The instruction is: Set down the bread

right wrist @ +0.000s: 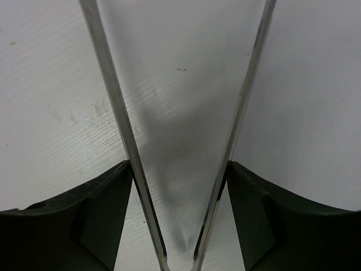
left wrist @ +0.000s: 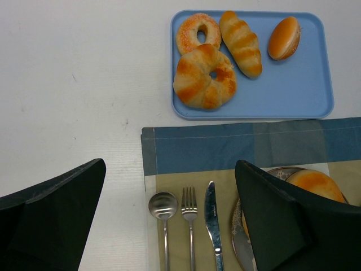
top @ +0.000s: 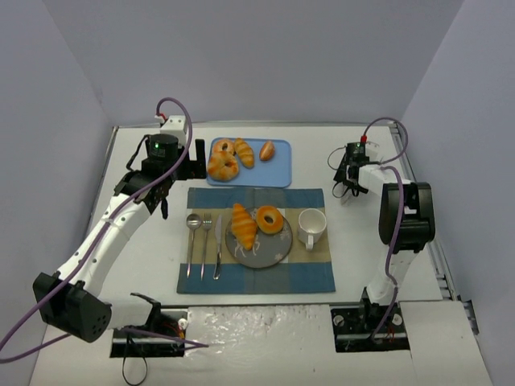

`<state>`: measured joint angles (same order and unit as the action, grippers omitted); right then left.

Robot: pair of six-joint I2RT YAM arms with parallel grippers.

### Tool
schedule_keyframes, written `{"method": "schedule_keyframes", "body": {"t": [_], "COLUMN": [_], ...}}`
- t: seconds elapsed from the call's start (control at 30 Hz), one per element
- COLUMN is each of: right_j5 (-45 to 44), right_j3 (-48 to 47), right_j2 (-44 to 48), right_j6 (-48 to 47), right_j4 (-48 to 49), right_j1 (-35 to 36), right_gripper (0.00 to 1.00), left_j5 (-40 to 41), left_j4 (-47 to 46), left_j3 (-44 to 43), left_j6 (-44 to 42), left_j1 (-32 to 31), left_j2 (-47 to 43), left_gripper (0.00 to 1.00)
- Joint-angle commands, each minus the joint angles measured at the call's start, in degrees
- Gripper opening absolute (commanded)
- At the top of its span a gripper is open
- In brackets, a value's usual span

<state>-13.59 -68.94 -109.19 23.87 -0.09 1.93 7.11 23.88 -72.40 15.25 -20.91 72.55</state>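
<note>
A blue tray holds a sugared donut, a ring-shaped croissant, a long roll and a small bun. The patterned plate on the placemat carries a croissant and a bagel. My left gripper is open and empty, hovering over the placemat's far left corner, near the tray. My right gripper is shut on metal tongs, whose two arms spread in a V over bare table at the far right.
A spoon, fork and knife lie side by side left of the plate. A white cup stands right of the plate. The blue and tan placemat lies below the tray. Walls close the table's sides and back.
</note>
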Motion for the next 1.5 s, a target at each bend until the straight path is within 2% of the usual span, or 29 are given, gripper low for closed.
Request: {"method": "schedule_keyframes", "body": {"t": [0.0,0.33,0.73,0.87,1.1,1.23,1.37,1.47], "right_j5": [-0.26,-0.39,-0.74,3.54,13.08,19.05,20.54,20.47], "right_j3": [0.37,3.2,2.8,3.38,4.66,7.79,10.67,12.27], "right_j2": [-0.37,0.47,17.87,25.3,35.43,41.66,45.92,48.65], "right_j6": [0.24,0.3,-0.88,-1.21,-3.72,-2.66,-1.89,-2.1], "right_j4": [3.06,4.14,-1.23,-2.28,-1.7,2.02,3.68,4.05], "right_j1": [0.09,0.09,1.25,2.4,10.04,14.0,17.91,19.86], "right_gripper": [0.65,0.7,0.73,0.74,0.77,0.79,0.89,0.92], "left_j5": [0.44,0.36,0.71,0.79,0.45,0.22,-0.63,-0.97], "left_j4": [-2.43,-2.43,-2.43,-2.35,-2.43,-2.21,-2.17,-2.22], "left_j3": [-2.22,-2.22,-2.29,-2.3,-2.31,-2.38,-2.8,-2.8], "left_j6": [-0.57,-0.57,-0.64,-0.57,-0.57,-0.57,-0.25,-0.13], "left_j1": [-0.19,-0.19,-0.12,-0.1,-0.19,-0.19,-0.19,-0.14], "left_j2": [-1.5,-1.36,-1.27,-1.36,-1.64,-1.96,-2.31,-2.49], "left_gripper": [0.97,0.97,0.97,0.97,0.97,0.97,0.97,0.97]}}
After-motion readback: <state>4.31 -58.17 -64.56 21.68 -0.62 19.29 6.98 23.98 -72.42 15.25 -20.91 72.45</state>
